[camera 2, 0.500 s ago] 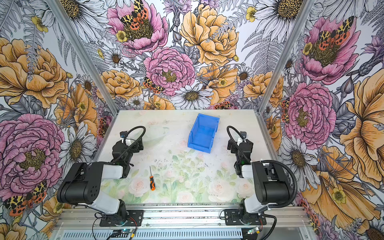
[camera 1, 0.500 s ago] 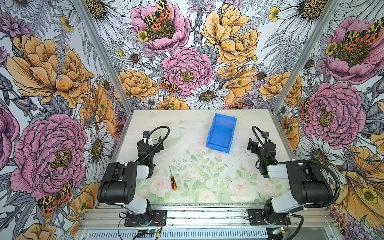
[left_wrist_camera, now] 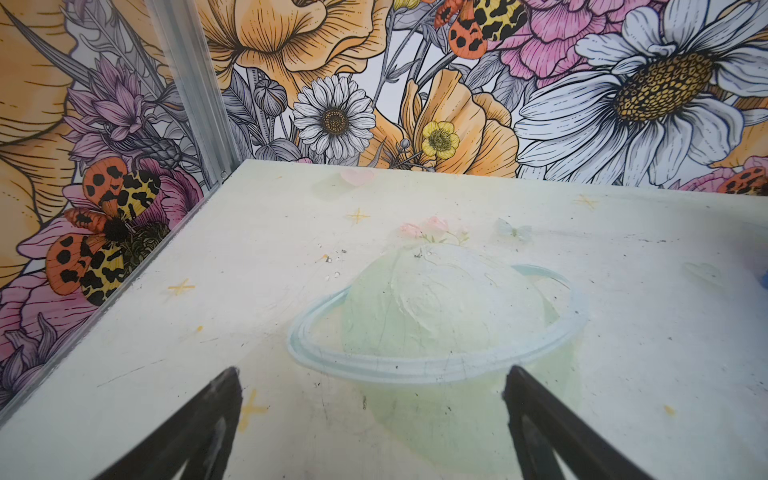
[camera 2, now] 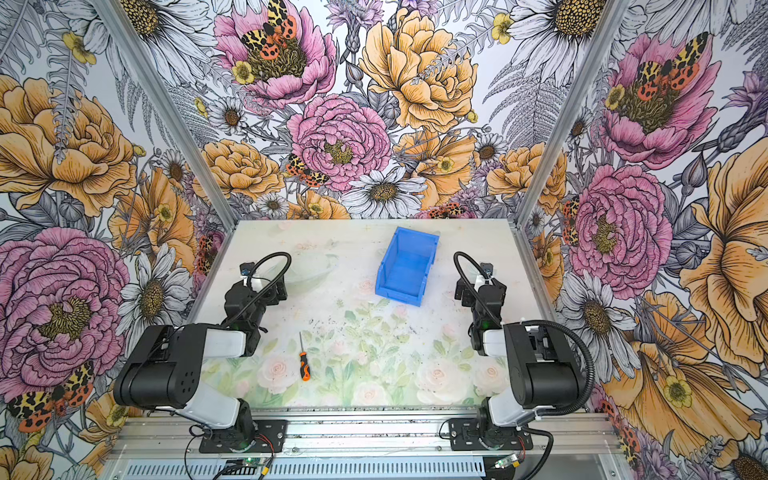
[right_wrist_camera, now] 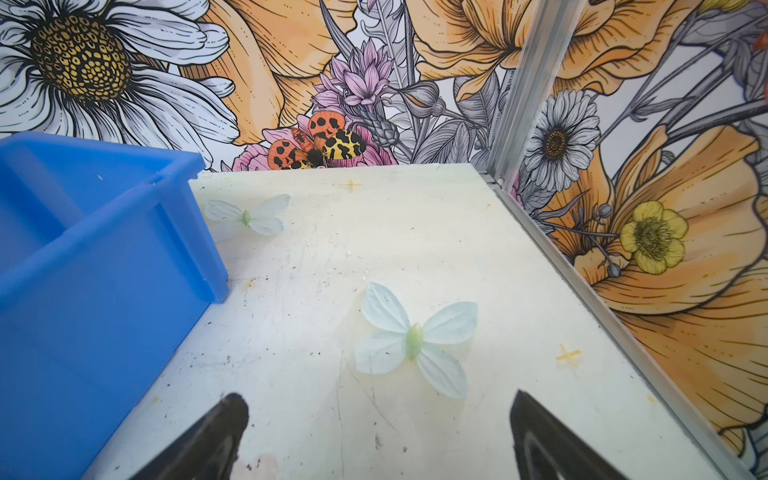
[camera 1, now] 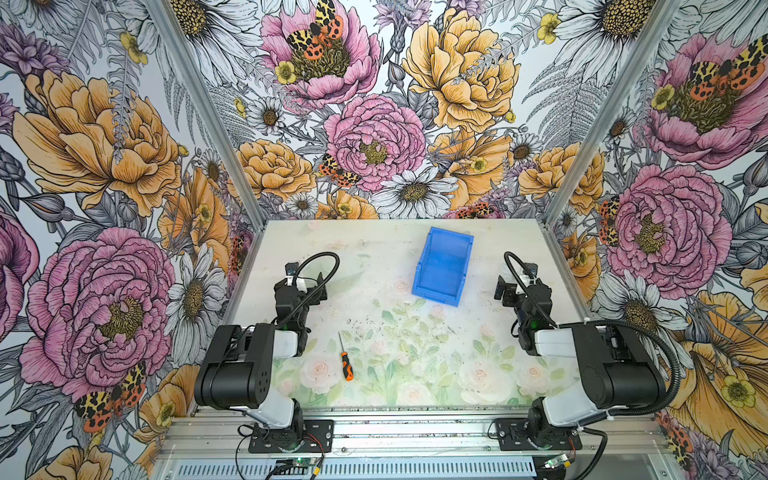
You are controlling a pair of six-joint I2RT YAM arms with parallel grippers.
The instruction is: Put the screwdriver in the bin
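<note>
The screwdriver [camera 1: 345, 359] is seen lying on the worktop [camera 1: 415, 353], well apart from the bin [camera 1: 440, 270]. The left gripper [left_wrist_camera: 372, 374] and right gripper [right_wrist_camera: 378, 401] are spread, empty. Pickup is judged pending: the handle must be reached.

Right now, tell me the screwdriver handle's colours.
Orange and black on the screwdriver, clearest in a top view.

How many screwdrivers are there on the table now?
1. The screwdriver lies flat on the table near its front edge, left of the middle, well apart from the bin farther back. The bin looks empty inside, so none seems hidden there.
</note>
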